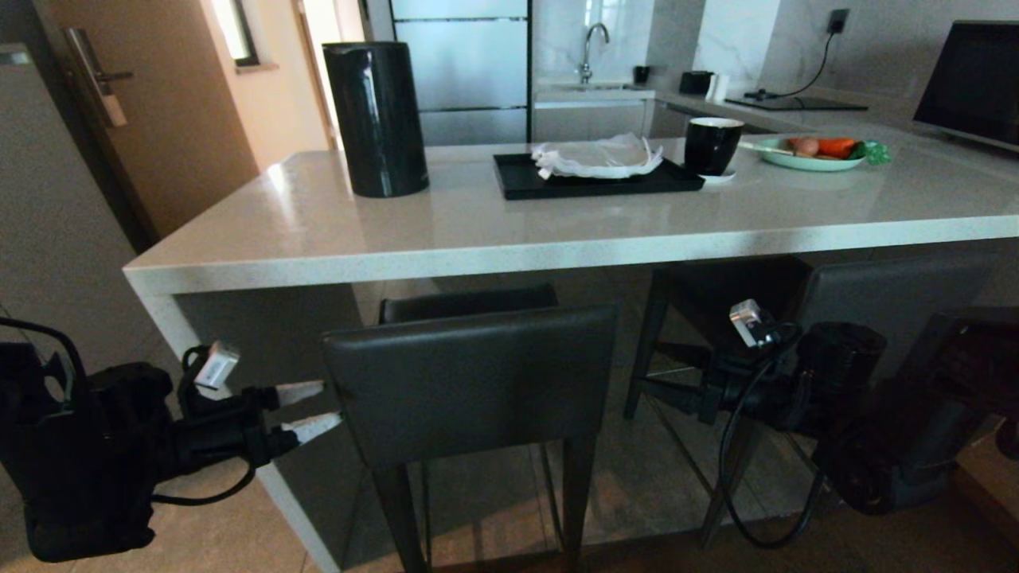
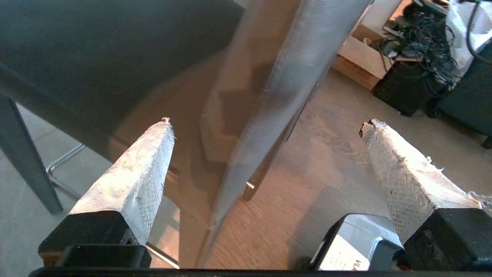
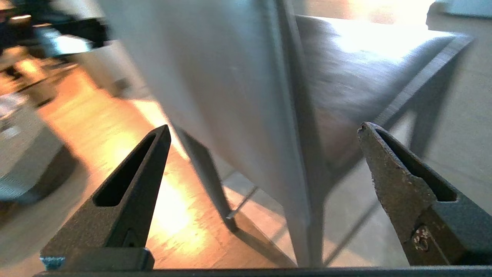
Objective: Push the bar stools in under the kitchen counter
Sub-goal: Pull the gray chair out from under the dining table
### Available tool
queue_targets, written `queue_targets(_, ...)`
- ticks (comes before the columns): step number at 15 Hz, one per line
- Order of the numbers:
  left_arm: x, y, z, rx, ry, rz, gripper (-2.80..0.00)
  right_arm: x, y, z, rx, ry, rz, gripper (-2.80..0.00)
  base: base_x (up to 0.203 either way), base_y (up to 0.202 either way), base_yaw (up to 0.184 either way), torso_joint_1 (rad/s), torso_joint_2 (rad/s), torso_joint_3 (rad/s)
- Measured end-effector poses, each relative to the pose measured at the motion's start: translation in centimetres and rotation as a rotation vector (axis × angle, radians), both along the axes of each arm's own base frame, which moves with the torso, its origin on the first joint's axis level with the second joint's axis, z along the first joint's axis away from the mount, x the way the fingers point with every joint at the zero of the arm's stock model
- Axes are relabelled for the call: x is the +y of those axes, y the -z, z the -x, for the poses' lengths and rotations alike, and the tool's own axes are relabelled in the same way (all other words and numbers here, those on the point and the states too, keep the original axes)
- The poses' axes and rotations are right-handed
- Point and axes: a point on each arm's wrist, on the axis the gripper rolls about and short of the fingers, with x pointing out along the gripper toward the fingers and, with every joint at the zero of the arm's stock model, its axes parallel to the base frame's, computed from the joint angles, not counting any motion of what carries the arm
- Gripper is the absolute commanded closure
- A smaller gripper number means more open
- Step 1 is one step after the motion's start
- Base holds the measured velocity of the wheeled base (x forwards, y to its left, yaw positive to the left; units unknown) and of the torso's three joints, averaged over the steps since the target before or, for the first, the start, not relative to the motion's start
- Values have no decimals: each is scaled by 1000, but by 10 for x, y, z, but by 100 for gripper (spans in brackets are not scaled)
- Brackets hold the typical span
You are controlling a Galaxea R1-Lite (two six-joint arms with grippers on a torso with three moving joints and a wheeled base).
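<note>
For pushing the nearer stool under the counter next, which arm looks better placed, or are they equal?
Roughly equal: the left gripper sits open at the left edge of the near stool's backrest, the right gripper open at its right edge. Both flank it; a two-armed push under the kitchen counter looks likeliest.

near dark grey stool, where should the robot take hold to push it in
Judging by its pose, the dark grey leather-like stool is best gripped by its low rectangular backrest, at both side edges. It faces the robot upright, with the open left tool beside one edge. Push toward the pale stone counter.

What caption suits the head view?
Open left pincer and right pincer flank the dark grey leather-like stool at the pale stone counter.
</note>
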Motion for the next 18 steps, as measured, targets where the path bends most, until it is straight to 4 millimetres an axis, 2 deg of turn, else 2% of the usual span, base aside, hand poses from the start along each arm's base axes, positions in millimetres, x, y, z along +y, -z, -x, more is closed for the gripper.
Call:
queue_targets(4,2,4,-16,-30,23,-1,-280,4,0,-20,-42,-17,-6,-280,0,0,0,0,0,0)
queue_targets(8,-2,13,-35,-50,49,-4,-280,12,3,-29,-33,-53,-5,-280,0,0,0,0,0,0)
queue_targets(10,-3,14,-38,-58,66,-3,-280,16,3,-32,-42,-109,-8,-280,0,0,0,0,0,0)
queue_targets(14,-6,12,-41,-77,89,-7,-280,40,7,-32,-45,-176,-10,-280,0,0,0,0,0,0)
queue_targets(18,-6,9,-45,-99,93,-13,-280,50,11,-45,-79,-195,-15,-280,0,0,0,0,0,0)
